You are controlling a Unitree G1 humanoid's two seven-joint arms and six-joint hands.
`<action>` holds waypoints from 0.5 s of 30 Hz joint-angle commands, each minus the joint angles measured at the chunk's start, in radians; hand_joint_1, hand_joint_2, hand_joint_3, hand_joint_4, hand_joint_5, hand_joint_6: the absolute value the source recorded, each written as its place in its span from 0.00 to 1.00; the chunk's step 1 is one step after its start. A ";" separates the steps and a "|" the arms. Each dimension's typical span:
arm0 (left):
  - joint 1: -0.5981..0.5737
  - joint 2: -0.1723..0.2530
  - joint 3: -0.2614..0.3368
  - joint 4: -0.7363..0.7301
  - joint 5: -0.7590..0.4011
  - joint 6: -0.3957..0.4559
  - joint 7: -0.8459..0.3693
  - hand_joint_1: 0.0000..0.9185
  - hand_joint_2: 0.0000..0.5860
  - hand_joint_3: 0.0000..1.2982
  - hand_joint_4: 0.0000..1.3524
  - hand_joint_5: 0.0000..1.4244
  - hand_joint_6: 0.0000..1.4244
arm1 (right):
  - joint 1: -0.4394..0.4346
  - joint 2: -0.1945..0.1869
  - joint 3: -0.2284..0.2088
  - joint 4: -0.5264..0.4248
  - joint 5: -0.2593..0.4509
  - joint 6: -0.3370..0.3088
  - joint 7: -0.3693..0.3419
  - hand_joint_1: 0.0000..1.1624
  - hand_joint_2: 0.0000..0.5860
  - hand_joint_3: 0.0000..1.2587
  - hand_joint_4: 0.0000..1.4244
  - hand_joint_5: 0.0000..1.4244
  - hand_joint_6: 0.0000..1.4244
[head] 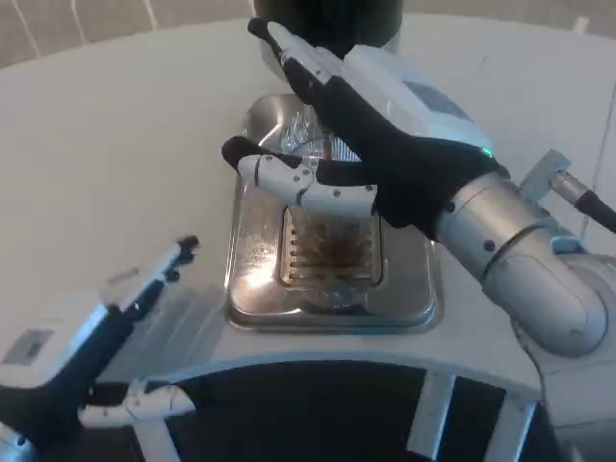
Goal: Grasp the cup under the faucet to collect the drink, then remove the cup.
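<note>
**Inspector A:** Head view checked; right hand (pixel 361 144) found at upper centre of the frame, reaching from the right edge over the steel drip tray (pixel 252 279); fingers spread, thumb lying low across the tray toward the left.

**Inspector B:** Holding anything?

**Inspector A:** Cannot tell; something clear and glassy glimpsed between thumb and fingers at upper centre, probably the cup (pixel 310 140); mostly hidden behind the black palm; contact not confirmed; fingers look open rather than clamped.

**Inspector B:** Reason for that posture?

**Inspector A:** Judged a side approach; thumb on one side and fingers on the other, suited to closing round an upright cup without tipping it; placed there because the dark dispenser body (pixel 332 21) stands at top centre, with the outlet presumably just above; faucet itself not made out.

**Inspector B:** Tray purpose?

**Inspector A:** Set centre frame beneath the dispenser to catch spills; slotted grate (pixel 330 252) stained brown, consistent with earlier drips.

**Inspector B:** Left side?

**Inspector A:** Left hand (pixel 144 284) at lower left, raised beside the tray; fingers extended and apart, nothing held; judged parked clear of the working arm.

**Inspector B:** Stage of task?

**Inspector A:** Judged at the grasp; filling and removal not yet evident; risk noted of knocking the cup while closing.
</note>
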 commanded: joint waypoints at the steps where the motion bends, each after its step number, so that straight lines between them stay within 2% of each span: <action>1: 0.001 -0.039 0.048 -0.058 -0.134 0.086 -0.108 0.13 0.04 0.00 0.00 0.14 0.10 | 0.017 0.009 0.027 -0.001 0.011 -0.014 0.039 0.24 0.65 0.00 0.00 0.00 0.00; 7: -0.018 -0.094 0.073 -0.126 -0.187 0.164 -0.175 0.17 0.02 0.00 0.00 0.13 0.10 | 0.023 0.014 0.031 -0.013 0.000 -0.006 0.041 0.24 0.65 0.00 0.00 0.00 0.00; 15: -0.047 -0.176 0.077 -0.148 -0.199 0.192 -0.207 0.21 0.04 0.00 0.02 0.05 0.05 | 0.038 0.019 0.027 -0.034 -0.021 0.006 0.050 0.24 0.65 0.00 0.00 0.00 0.00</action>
